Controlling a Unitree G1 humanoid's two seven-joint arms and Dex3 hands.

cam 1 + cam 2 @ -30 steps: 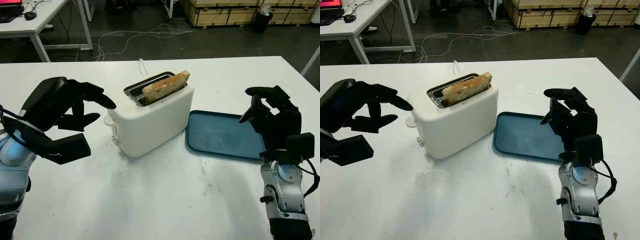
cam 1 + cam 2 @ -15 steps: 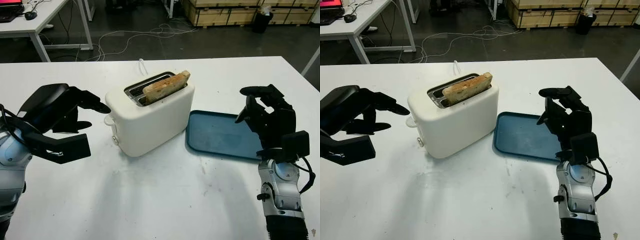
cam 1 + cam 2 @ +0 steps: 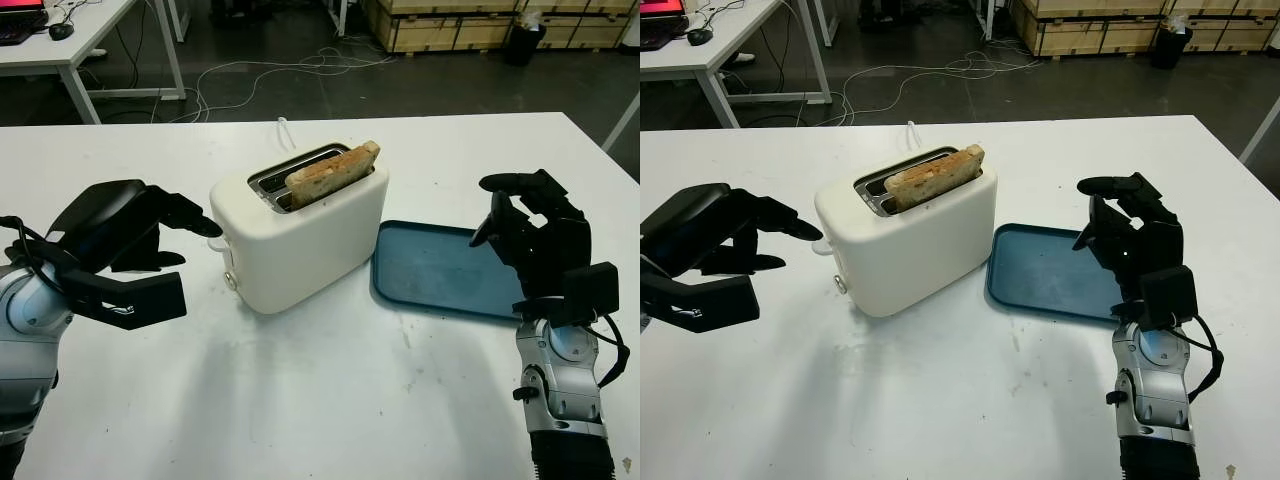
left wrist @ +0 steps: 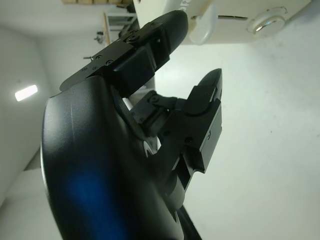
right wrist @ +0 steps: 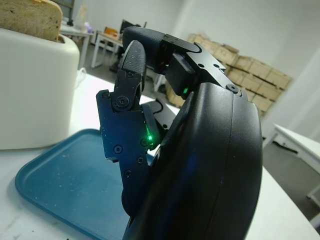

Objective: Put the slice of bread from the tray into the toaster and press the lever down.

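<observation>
The white toaster (image 3: 300,235) stands mid-table with the slice of bread (image 3: 333,172) sticking up out of its nearer slot. The blue tray (image 3: 445,270) lies just right of it with nothing on it. My left hand (image 3: 195,243) is open at the toaster's left end, its upper fingertip (image 4: 175,22) right at the lever (image 4: 202,27); whether it touches I cannot tell. My right hand (image 3: 487,212) is nearly closed and upright over the tray's right edge, holding nothing.
A round dial (image 4: 265,22) sits on the toaster's end below the lever. The toaster's white cord (image 3: 283,130) runs back across the table. Bare white tabletop (image 3: 320,390) spreads in front. The table's right edge is close to my right arm.
My left hand has dropped lower and moved right, bringing its fingertip to the toaster's lever. The right hand shifted slightly left, then held still. Bread and toaster have not moved.
</observation>
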